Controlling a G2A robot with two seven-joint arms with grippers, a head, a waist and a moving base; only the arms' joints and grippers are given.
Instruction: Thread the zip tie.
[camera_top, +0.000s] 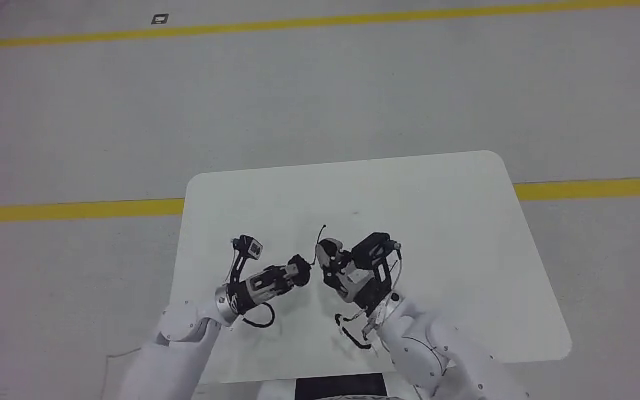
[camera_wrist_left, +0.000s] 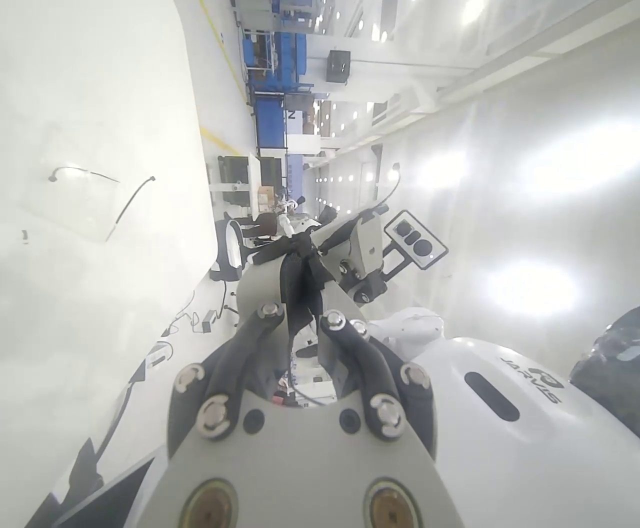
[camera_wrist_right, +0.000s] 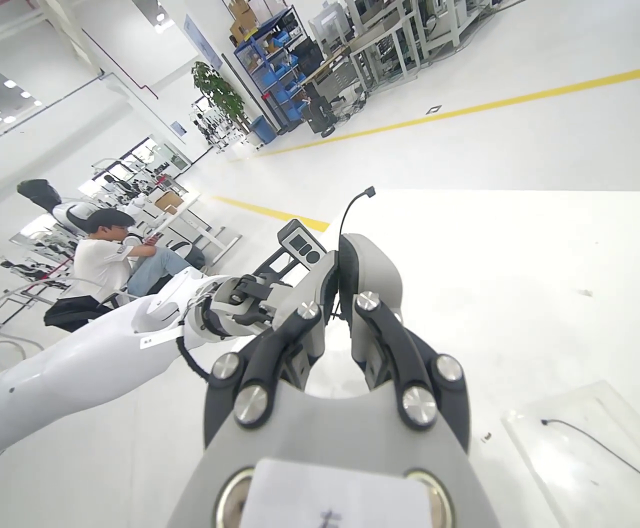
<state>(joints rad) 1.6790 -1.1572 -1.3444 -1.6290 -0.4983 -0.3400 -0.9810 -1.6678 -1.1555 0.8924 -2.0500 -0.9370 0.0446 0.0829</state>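
Threading pending: my right gripper (camera_wrist_right: 342, 265) clamps the zip tie (camera_wrist_right: 348, 210), left gripper (camera_wrist_left: 300, 255) closed, hold unclear; next likely needs fine alignment at its head (camera_wrist_right: 370, 191).

I see the zip tie (camera_wrist_right: 346, 214) as thin matt black plastic, the table (camera_top: 450, 200) smooth white, faintly glossy.

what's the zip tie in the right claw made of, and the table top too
Zip tie: looks like black plastic, likely nylon, with a matte finish. It is thin and bends in a smooth curve above the right claw.
Table: smooth, even white top, perhaps laminate or painted board. The core cannot be told.
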